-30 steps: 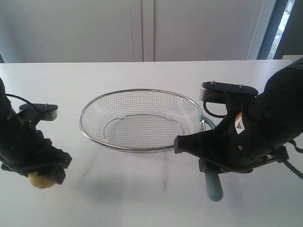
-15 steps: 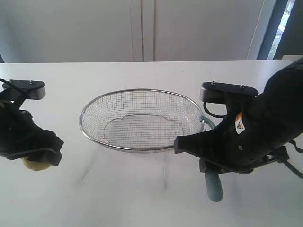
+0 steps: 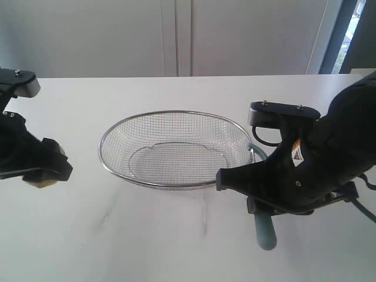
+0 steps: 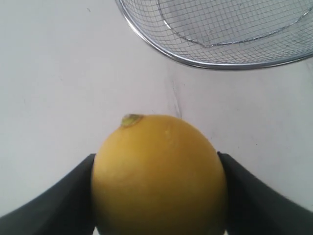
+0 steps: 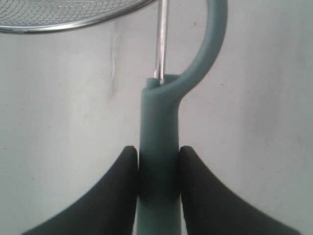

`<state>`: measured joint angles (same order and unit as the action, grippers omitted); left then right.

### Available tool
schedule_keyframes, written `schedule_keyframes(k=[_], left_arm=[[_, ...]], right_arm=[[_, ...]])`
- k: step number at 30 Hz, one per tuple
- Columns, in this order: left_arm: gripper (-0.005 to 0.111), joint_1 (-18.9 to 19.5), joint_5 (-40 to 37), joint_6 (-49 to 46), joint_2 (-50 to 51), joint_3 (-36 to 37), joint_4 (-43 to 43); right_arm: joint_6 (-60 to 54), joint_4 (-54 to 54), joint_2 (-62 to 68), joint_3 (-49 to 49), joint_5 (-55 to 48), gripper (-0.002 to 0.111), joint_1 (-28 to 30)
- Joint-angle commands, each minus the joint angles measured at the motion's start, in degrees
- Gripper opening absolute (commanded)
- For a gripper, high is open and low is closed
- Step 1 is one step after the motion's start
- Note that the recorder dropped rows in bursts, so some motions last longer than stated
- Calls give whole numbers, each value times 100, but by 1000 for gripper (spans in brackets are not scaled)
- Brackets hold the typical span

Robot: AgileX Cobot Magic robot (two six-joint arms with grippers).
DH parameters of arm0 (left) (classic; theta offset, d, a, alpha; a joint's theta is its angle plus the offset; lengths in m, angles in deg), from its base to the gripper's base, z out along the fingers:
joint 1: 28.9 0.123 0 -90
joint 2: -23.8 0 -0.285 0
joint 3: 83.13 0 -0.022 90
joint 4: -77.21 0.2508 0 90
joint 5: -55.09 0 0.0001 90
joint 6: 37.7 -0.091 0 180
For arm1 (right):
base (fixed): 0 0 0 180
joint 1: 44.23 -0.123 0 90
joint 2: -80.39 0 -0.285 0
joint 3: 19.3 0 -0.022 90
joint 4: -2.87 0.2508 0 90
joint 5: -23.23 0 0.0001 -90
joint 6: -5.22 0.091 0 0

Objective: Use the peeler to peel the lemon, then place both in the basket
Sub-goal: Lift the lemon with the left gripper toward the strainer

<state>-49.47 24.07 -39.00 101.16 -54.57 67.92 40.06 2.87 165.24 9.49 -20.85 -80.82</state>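
Holding small round yellow lemon (image 4: 159, 181): left gripper (image 4: 156, 155), jaws wide, clamped either side
Pinching slim teal-handled peeler (image 5: 159, 112): right gripper (image 5: 159, 149), jaws narrow

Exterior view: diffuse, even daylight; window strip (image 3: 354, 23) at upper right slightly blown out. White tabletop (image 3: 147, 247) shows only faint soft shadows below the silver wire-mesh basket (image 3: 170, 186); thin glint on its rim. Black robot arms (image 3: 329, 158) underexposed, nearly featureless. Left wrist view: round yellow lemon (image 4: 159, 176) at lower centre slightly soft, no glare. Right wrist view: pale teal-blue peeler (image 5: 157, 147) evenly lit.
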Motion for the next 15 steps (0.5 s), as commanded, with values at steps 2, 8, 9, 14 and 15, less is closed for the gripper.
schedule_keyframes(k=[2,8,9,14,15], left_arm=[[0,-14,131,-310,-300,-3,-109],[0,-14,313,-2054,-386,-3,-2073],[0,-14,313,-2300,-386,-3,-2347],[0,-14,78,-4315,-386,-3,-4244],[0,-14,9,-4535,-386,-3,-4464]], right_arm=[[-11,0,-55,-3,91,0,8],[-11,0,-55,-3,91,0,8],[-11,0,-55,-3,91,0,8],[-11,0,-55,-3,91,0,8],[-11,0,-55,-3,91,0,8]])
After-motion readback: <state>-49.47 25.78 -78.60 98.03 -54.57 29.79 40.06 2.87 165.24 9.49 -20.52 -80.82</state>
